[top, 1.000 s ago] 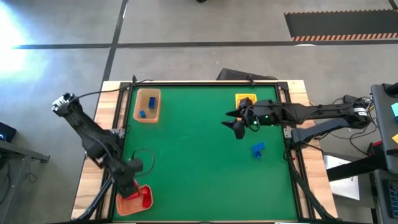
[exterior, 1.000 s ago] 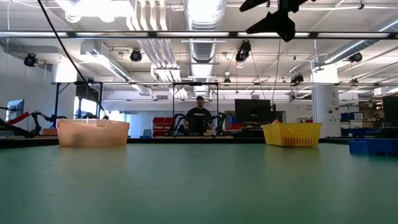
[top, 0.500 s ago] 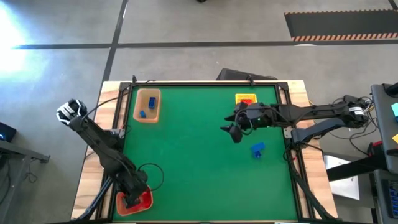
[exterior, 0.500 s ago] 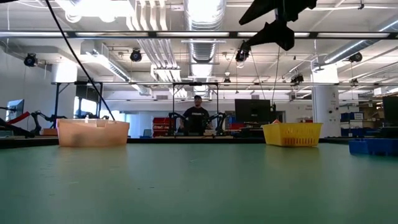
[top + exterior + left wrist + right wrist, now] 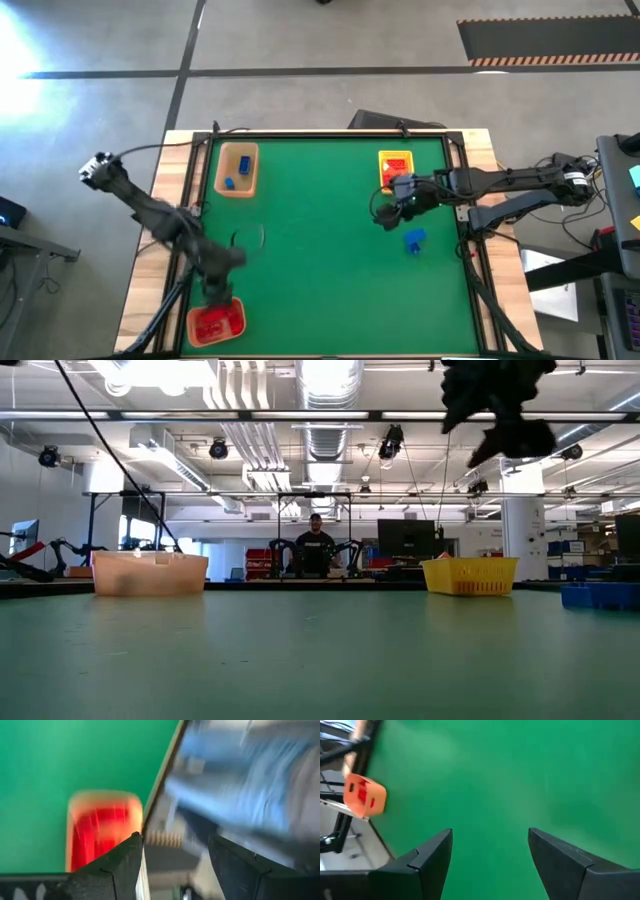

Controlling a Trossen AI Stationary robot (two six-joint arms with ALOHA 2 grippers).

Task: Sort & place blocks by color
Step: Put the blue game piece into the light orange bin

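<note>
R gripper [image 5: 388, 216] (fingers apart, empty) hovers at 11 o'clock of blue block [image 5: 414, 240]; L gripper [image 5: 215, 290], fingers apart, above red tray [image 5: 238, 322].

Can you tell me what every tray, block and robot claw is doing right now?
Tan tray: holds two blue blocks.
Yellow tray: holds red pieces.
Orange tray: holds red blocks.
Loose blue block: lying on the mat, ungripped.
Left gripper: open, empty, near the orange tray.
Right gripper: open, empty, above the mat.

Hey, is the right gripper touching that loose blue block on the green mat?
Apart. The high view shows green mat between the right gripper and the blue block, and the right wrist view shows nothing between its open fingers.
</note>
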